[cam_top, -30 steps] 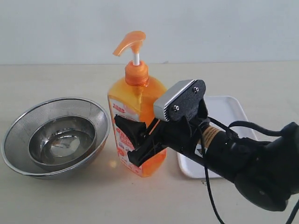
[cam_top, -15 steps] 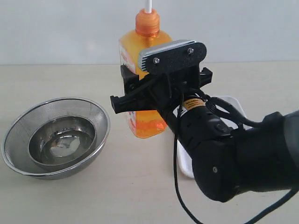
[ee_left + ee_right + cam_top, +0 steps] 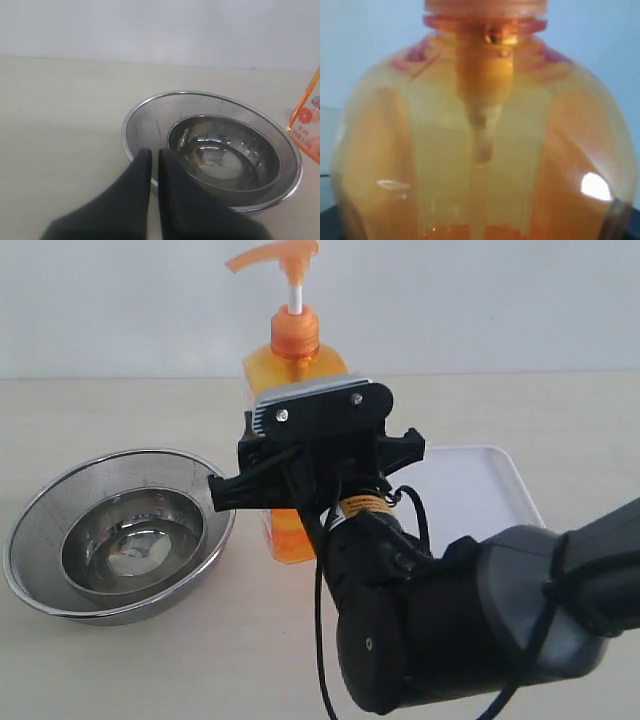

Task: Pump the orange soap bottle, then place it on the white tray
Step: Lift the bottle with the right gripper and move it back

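The orange soap bottle [image 3: 296, 368] hangs upright in my right gripper [image 3: 315, 470], which is shut on its body from the near side. Its pump head [image 3: 275, 255] sits raised on the white stem at the top of the exterior view. The bottle's base is level with the steel bowls; whether it touches the table I cannot tell. The right wrist view is filled by the translucent bottle [image 3: 485, 150]. The white tray [image 3: 490, 480] lies to the right, partly behind the arm. My left gripper [image 3: 155, 155] is shut and holds nothing, just short of the sieve bowl's rim [image 3: 145, 120].
A steel mesh bowl [image 3: 60, 510] with a smaller steel bowl [image 3: 135, 545] inside it stands left of the bottle. The bottle's edge [image 3: 308, 127] shows beside the bowls in the left wrist view. The right arm's bulk covers the near middle of the table.
The right gripper lifted the bottle off the table, then brought it back down somewhat and a little left. The arm swung nearer the camera. The bowls and tray stayed put.
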### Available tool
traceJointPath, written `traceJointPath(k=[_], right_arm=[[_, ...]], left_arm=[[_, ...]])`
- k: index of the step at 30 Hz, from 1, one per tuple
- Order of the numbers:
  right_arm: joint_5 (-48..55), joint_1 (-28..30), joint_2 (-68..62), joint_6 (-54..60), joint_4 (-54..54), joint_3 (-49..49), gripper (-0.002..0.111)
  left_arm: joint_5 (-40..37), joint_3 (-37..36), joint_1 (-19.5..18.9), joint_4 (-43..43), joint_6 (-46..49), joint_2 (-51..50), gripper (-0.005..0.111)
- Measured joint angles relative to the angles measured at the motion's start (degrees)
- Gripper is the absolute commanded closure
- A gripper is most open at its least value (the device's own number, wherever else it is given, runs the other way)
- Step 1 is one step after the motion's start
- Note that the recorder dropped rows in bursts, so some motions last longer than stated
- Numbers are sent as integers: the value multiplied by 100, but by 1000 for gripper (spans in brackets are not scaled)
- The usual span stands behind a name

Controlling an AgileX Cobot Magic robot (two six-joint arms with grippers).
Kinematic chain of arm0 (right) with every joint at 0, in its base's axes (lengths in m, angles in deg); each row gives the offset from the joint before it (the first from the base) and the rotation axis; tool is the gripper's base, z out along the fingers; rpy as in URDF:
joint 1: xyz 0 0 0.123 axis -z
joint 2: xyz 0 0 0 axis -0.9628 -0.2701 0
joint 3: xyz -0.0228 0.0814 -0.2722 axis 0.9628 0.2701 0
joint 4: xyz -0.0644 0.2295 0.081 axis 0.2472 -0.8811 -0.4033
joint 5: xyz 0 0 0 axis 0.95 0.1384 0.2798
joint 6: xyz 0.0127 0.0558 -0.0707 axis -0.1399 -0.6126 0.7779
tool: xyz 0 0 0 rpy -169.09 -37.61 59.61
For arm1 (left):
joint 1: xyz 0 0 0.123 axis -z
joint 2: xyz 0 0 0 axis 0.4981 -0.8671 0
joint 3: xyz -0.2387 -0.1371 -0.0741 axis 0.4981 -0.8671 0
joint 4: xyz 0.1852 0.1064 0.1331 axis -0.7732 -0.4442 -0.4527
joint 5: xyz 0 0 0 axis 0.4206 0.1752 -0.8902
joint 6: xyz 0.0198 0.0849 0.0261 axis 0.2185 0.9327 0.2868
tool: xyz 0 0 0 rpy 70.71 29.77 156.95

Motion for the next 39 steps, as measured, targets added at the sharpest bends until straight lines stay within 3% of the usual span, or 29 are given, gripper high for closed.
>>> traceJointPath(k=[34,37,39], right_arm=[[-83,-10,-775,-187,-625,-354,108],[-83,-10,-775,-174,-662,-375,99],[-83,-10,-775,-174,-651,-375,85]], left_arm=[[0,0,0,0,0,0,102],[0,0,0,0,0,0,102],[0,0,0,0,0,0,102]])
